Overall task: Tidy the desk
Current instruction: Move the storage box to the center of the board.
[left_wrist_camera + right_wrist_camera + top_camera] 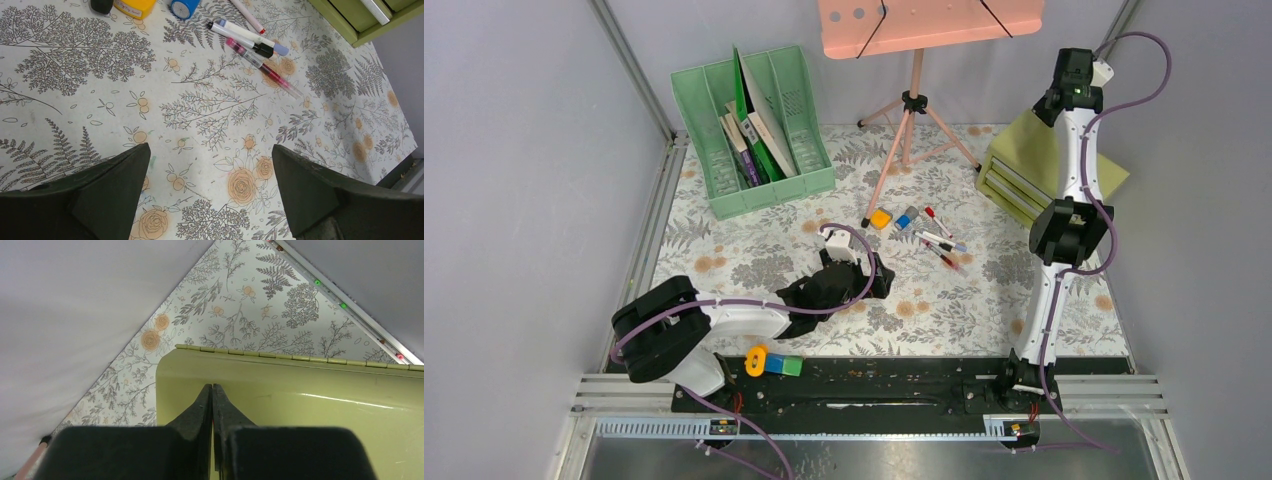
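Observation:
The desk (754,260) is a flat top under a pale cloth printed with ferns and orange flowers. My left gripper (879,278) hangs low over its middle. In the left wrist view that gripper (210,147) is open, with only bare cloth (210,100) between the fingers. Beyond it lie several pens (250,42), a yellow block (134,6) and a blue one (184,6). My right arm (1064,230) reaches up over the olive-green drawer box (1024,170). The right gripper (212,386) is shut just above the box's top (325,410), and I see nothing held in it.
A green slotted file rack (754,130) with books stands at the back left. A pink tripod stand (914,110) rises at the back centre. An orange ring and blue and green blocks (774,364) sit by the front rail. Grey walls close in the sides.

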{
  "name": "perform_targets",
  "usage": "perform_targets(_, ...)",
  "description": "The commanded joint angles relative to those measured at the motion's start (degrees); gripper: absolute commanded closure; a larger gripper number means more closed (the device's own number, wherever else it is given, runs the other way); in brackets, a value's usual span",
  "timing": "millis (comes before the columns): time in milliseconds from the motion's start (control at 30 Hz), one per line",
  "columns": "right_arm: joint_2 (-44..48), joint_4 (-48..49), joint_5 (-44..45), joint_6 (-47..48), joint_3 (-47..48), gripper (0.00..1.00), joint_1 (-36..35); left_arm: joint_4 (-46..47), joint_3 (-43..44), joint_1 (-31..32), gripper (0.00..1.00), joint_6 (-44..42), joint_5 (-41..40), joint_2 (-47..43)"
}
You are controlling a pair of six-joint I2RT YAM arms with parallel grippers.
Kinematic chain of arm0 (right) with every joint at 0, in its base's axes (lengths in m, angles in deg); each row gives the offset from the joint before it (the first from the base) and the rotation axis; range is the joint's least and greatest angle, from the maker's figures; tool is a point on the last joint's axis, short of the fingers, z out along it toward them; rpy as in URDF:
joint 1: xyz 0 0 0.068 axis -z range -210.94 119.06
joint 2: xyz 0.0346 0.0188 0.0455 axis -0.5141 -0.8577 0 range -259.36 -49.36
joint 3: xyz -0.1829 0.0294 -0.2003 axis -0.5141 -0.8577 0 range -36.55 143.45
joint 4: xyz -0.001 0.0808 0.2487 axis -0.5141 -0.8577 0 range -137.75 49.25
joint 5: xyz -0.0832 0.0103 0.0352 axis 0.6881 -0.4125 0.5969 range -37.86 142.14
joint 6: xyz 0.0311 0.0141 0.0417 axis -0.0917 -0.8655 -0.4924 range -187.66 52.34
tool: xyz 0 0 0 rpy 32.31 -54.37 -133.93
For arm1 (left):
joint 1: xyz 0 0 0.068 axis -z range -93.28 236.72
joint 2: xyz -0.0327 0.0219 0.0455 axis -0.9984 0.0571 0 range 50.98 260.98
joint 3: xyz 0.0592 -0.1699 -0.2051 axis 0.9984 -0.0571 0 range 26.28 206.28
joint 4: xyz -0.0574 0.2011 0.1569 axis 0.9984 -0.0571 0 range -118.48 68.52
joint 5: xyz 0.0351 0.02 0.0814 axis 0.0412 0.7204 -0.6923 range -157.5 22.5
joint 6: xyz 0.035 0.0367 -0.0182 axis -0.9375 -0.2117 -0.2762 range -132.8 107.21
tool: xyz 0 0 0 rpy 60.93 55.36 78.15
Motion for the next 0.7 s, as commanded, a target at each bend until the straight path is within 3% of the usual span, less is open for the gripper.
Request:
perform_targets(0,-0.4,-0.2,-1.5,2.9,2.2,1.0,-1.1,1.3,2.2,0.0,0.06,-0.4,-1.2,-0.1)
perform_targets(433,2.2,-1.2,-3.6,4.4,1.6,1.0,-1.5,1.0,2.5,0.0,0.06,-0.6,-1.6,0.1)
perform_targets(667,7.5,-1.9,-5.5,2.4,-1.0,0.73,-1.6,0.9,2.9,0.0,0.06,-0.7,-1.5,0.5)
